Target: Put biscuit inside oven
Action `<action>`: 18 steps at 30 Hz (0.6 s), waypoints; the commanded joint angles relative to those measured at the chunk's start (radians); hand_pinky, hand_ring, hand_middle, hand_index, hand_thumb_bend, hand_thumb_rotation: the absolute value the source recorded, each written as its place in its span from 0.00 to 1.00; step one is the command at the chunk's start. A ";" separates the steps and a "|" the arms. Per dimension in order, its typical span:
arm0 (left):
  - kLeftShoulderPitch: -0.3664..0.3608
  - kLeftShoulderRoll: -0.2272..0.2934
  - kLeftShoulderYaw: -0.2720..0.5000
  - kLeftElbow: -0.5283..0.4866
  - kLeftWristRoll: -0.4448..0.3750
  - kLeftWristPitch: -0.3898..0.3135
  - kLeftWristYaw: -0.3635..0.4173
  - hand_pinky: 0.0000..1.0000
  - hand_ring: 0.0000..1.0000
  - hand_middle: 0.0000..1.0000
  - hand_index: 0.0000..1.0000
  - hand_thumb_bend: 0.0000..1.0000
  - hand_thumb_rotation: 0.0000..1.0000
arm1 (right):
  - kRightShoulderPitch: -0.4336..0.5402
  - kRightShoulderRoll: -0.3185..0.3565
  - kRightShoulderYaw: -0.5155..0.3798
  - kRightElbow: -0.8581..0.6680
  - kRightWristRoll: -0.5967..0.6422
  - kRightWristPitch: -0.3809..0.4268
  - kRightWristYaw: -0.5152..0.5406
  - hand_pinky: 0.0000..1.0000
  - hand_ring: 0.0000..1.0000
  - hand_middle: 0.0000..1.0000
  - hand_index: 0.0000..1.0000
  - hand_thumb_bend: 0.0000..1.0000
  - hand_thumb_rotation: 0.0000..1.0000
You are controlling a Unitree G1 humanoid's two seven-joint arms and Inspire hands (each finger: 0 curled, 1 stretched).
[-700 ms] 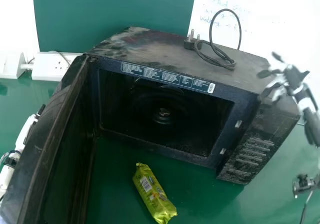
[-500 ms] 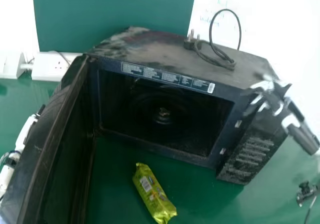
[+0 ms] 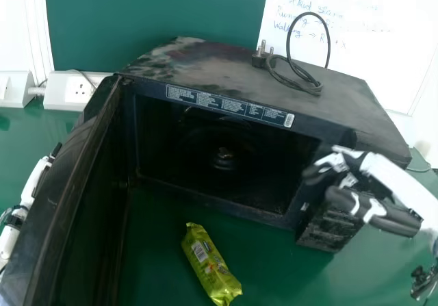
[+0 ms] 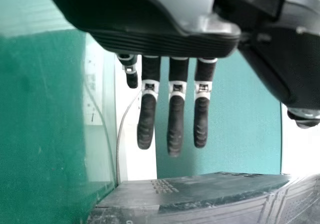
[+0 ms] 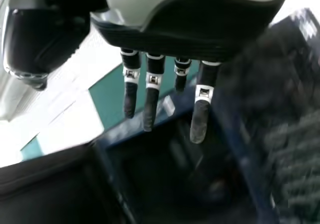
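Likely at the reaching step, the right hand (image 3: 384, 217), fingers extended, must next lower toward the biscuit packet (image 3: 211, 265).

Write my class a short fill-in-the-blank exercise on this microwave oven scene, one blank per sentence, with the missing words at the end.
1. The door of the microwave oven stands ____, not closed.
2. The biscuit packet lies on the green table, ____ the microwave oven rather than inside it.
3. The power cord rests on the ____ of the microwave oven.
4. In the head view, the robot hand partly hiding the button panel is the robot's ____ one.

Missing words: open; outside; top; right.
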 commanded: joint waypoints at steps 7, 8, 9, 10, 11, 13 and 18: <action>0.013 0.002 0.007 -0.021 0.000 0.013 0.014 0.29 0.33 0.40 0.49 0.52 0.06 | -0.018 0.008 0.107 -0.022 -0.142 -0.099 -0.052 0.46 0.61 0.69 0.76 0.99 0.54; 0.014 0.001 0.006 -0.025 0.000 0.015 0.016 0.29 0.33 0.40 0.49 0.52 0.06 | -0.022 0.006 0.120 -0.025 -0.149 -0.097 -0.057 0.45 0.61 0.69 0.76 1.00 0.54; 0.015 -0.001 0.006 -0.028 -0.002 0.019 0.015 0.29 0.33 0.40 0.49 0.52 0.06 | -0.025 0.001 0.130 -0.025 -0.144 -0.084 -0.057 0.44 0.61 0.69 0.77 1.00 0.53; 0.015 -0.002 0.006 -0.031 -0.004 0.020 0.012 0.29 0.33 0.40 0.49 0.52 0.06 | -0.026 -0.008 0.138 -0.033 -0.155 -0.068 -0.061 0.44 0.61 0.70 0.78 1.00 0.50; 0.015 -0.003 0.005 -0.032 -0.006 0.022 0.010 0.29 0.33 0.40 0.49 0.52 0.06 | -0.025 -0.022 0.143 -0.047 -0.173 -0.044 -0.066 0.44 0.62 0.70 0.79 1.00 0.50; 0.014 -0.008 0.005 -0.034 -0.009 0.026 0.010 0.29 0.33 0.40 0.49 0.52 0.06 | -0.024 -0.054 0.149 -0.084 -0.234 -0.002 -0.076 0.44 0.62 0.71 0.79 1.00 0.52; 0.017 -0.018 -0.010 -0.046 0.022 0.014 0.039 0.29 0.33 0.40 0.49 0.52 0.07 | -0.052 -0.074 0.179 -0.095 -0.233 0.060 -0.064 0.49 0.73 0.78 0.85 0.93 0.48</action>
